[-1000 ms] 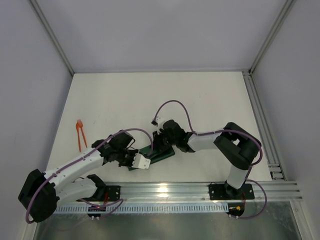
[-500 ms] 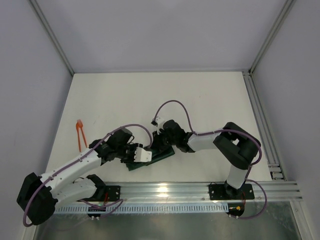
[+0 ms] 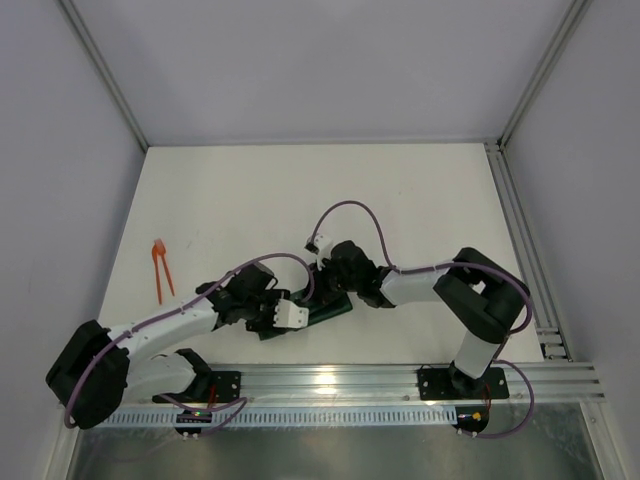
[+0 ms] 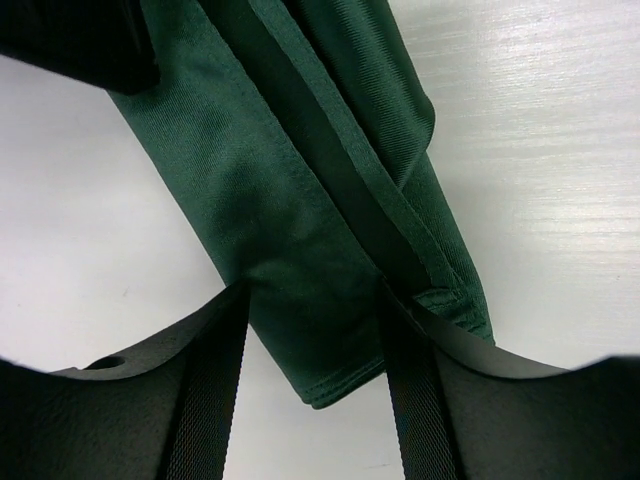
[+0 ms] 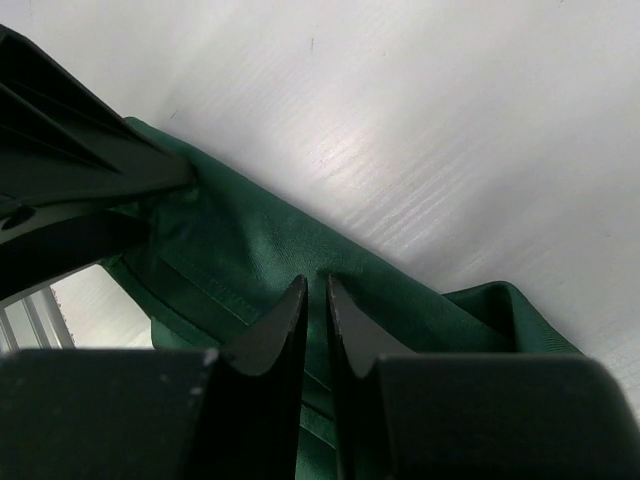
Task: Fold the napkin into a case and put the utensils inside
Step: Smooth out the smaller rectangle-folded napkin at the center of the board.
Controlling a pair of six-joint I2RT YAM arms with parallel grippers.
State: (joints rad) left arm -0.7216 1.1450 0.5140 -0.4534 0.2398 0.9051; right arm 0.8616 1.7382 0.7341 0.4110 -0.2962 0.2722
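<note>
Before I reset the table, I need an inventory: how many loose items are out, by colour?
Dark green napkin: 1
Orange utensils: 2
Total: 3

White table (image 3: 420,190) between pale grey walls (image 3: 300,60), a glinting aluminium rail (image 3: 350,378) along its near edge

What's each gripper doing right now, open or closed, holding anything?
Left gripper: open, straddling the dark green folded cloth napkin, not gripping.
Right gripper: closed, pinching that napkin.
</note>
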